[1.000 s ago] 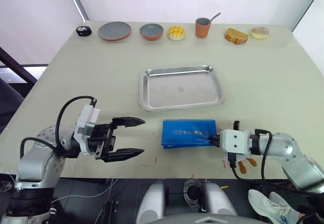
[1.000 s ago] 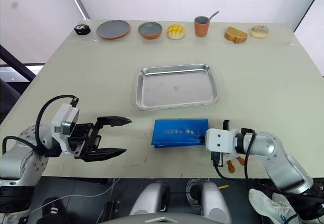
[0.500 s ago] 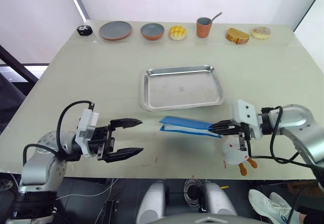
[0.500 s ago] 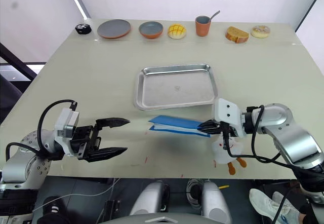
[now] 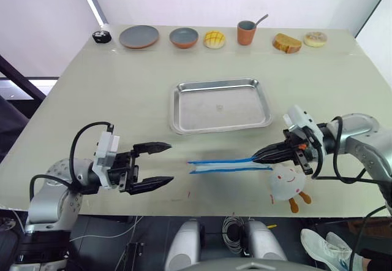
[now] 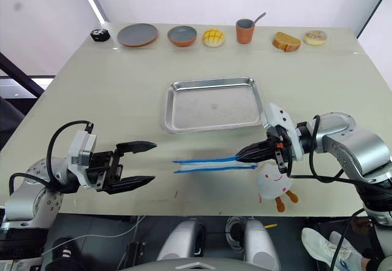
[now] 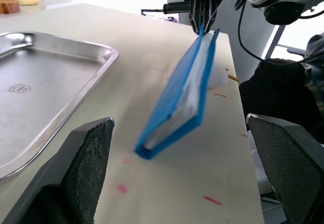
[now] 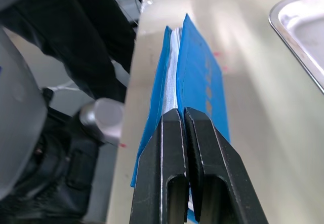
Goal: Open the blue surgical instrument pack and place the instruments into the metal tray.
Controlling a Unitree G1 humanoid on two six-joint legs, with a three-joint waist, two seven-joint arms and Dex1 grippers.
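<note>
Right hand (image 6: 256, 153) pinched one end of the blue surgical instrument pack (image 6: 205, 163), which we saw lifted edge-on above the tabletop (image 6: 122, 93), in front of the metal tray (image 6: 212, 104). Left hand (image 6: 146, 162) hovered near the pack's free end, fingers spread. A white plush toy (image 6: 274, 184) lay under the right hand.

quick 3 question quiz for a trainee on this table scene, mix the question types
1. True or false: the metal tray already holds instruments.
2. Which tool grips the blue surgical instrument pack? A) the left tool B) the right tool C) both
3. Fill in: the white plush toy lies on the table just below the ______ tool.

Key
1. False: the tray is bare.
2. B: the right tool is shut on one edge of the pack and holds it off the table, while the left tool is open, short of it.
3. right
</note>
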